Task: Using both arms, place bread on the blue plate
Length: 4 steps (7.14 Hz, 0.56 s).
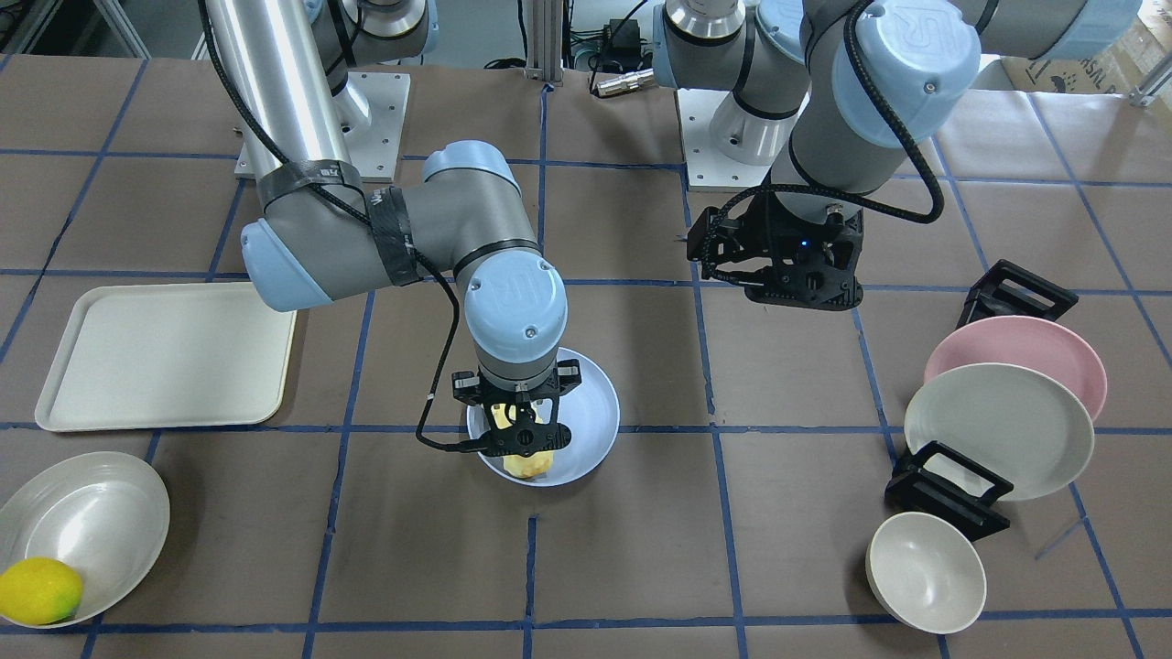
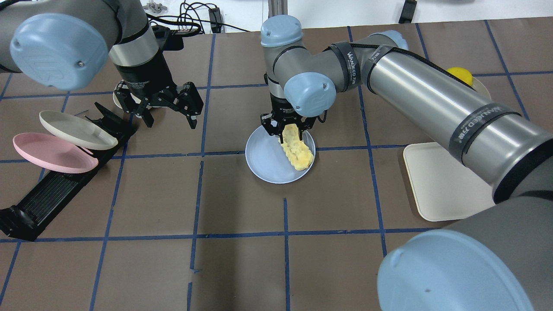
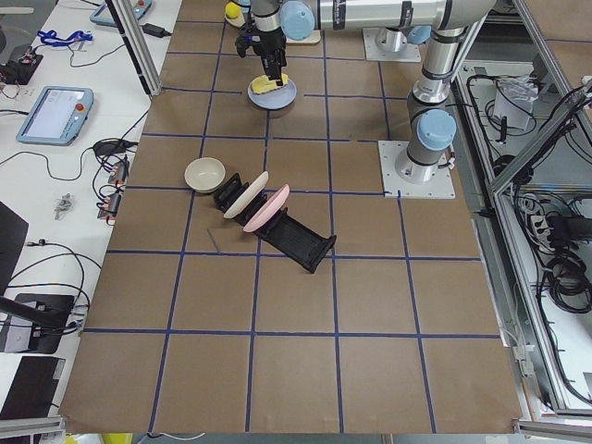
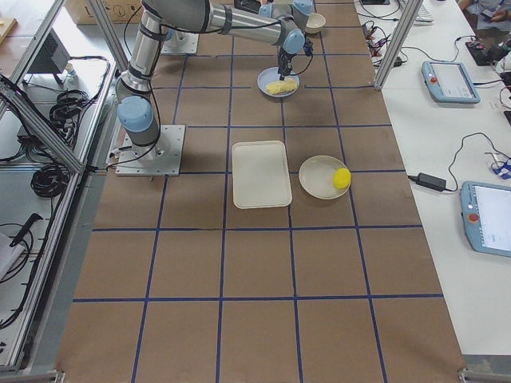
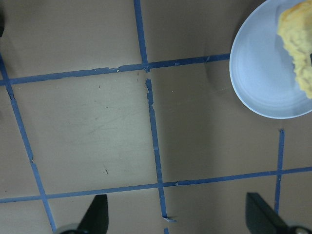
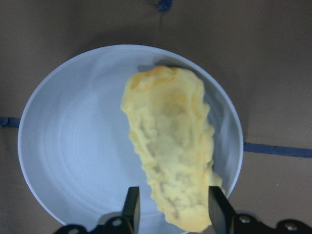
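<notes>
The bread [image 2: 298, 151] lies on the blue plate [image 2: 265, 160] at the middle of the table, toward the plate's right side in the overhead view. My right gripper [image 2: 288, 127] hangs straight down over the bread's far end. In the right wrist view its fingers [image 6: 131, 207] straddle that end of the bread [image 6: 170, 146], with a sliver of plate [image 6: 73, 146] showing beside one finger, so the jaws stand open. My left gripper [image 2: 164, 108] is open and empty above bare table to the plate's left. The left wrist view shows the plate [image 5: 258, 78] and bread [image 5: 300, 39] at its upper right.
A cream tray [image 1: 165, 352] lies beside the right arm. A pale bowl [image 1: 92, 513] holds a lemon [image 1: 38, 590]. A pink plate [image 1: 1025, 352] and a cream plate [image 1: 998, 426] lean in a black rack [image 1: 943, 494], with a small bowl [image 1: 925, 572] next to it.
</notes>
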Available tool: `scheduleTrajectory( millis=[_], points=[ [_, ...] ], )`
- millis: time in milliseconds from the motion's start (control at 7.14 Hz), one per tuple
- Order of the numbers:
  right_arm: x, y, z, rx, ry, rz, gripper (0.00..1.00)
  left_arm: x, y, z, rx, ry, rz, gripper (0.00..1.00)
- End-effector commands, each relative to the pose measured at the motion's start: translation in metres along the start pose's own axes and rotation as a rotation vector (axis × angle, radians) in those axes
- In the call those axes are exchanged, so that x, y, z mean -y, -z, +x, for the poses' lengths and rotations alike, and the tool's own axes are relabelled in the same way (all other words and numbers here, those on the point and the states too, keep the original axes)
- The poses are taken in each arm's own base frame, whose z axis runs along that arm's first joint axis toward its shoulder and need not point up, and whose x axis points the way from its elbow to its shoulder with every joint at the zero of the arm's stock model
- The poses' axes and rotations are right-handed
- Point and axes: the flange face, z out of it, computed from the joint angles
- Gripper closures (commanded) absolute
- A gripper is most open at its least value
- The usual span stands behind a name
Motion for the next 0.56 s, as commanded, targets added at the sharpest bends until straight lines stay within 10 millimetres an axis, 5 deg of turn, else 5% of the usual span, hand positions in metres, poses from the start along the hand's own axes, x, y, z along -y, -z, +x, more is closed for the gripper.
scheduleTrajectory(
  millis=[0,140,420],
  points=[
    [0.007,0.066,0.044,0.008,-0.040,-0.030,0.00,0.000,0.000,0.000,0.001,0.001,0.000,0.00],
    [0.009,0.105,0.073,0.019,-0.054,-0.015,0.00,0.000,0.001,0.000,0.003,-0.001,0.001,0.00],
    [0.005,0.165,0.164,0.049,-0.036,0.076,0.00,0.000,0.004,0.000,0.003,0.007,0.007,0.00]
  ],
)
